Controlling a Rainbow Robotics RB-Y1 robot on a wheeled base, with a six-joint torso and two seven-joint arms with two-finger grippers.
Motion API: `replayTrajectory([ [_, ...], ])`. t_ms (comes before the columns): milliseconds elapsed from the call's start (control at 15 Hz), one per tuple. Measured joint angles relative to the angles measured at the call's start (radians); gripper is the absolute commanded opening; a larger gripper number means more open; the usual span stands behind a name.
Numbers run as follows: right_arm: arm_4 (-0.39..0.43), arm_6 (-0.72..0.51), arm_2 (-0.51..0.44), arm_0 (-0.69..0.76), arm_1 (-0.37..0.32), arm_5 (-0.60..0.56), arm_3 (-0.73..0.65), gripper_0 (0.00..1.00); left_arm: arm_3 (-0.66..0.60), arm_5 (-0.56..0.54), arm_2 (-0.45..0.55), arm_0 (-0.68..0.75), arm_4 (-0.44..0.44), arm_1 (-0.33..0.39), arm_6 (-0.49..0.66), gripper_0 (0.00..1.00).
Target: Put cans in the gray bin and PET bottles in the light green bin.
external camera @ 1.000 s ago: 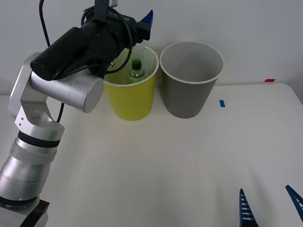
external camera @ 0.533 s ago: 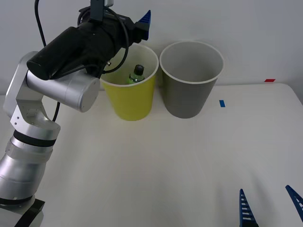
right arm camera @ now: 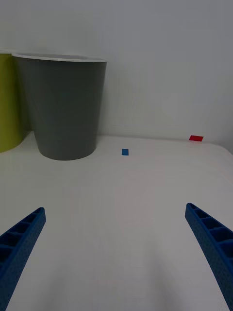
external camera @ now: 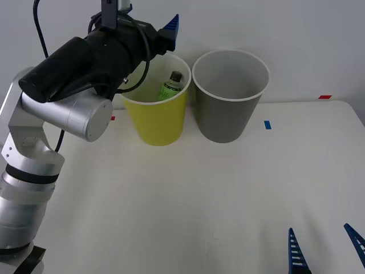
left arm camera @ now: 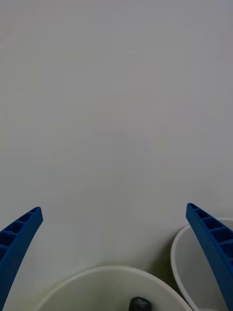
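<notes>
The left gripper [left arm camera: 116,257] hangs wide open and empty above the far rim of the light green bin [external camera: 157,123], its two blue fingers [left arm camera: 19,238] spread to the corners of the left wrist view. Compared with half a second ago, the left arm has pulled a little further left, and the PET bottle [external camera: 171,85] has shifted inside the bin: it stood nearly upright then, and now leans tilted against the right inner wall, black cap toward the far right. A second ago it was higher, near the rim.

The right gripper [right arm camera: 116,252] is parked at the near right of the table [external camera: 228,200], fingers spread wide, unchanged.

The left wrist view looks down past the bin's white rim and catches just the dark cap [left arm camera: 139,303], plus the rim of the gray bin [left arm camera: 182,257] beside it. The right wrist view shows the gray bin's outer wall [right arm camera: 65,112] from table height, a small blue marker [right arm camera: 125,152] and a red marker [right arm camera: 196,138] on the table.
</notes>
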Motion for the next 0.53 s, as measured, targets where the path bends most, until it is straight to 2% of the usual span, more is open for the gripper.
replayTrajectory([
  [533, 0.000, 0.000, 0.000, 0.000, 0.000, 0.000, 0.000, 1.00, -0.309, 0.007, 0.093, 0.342, 0.002, 0.023, -0.030, 1.00],
])
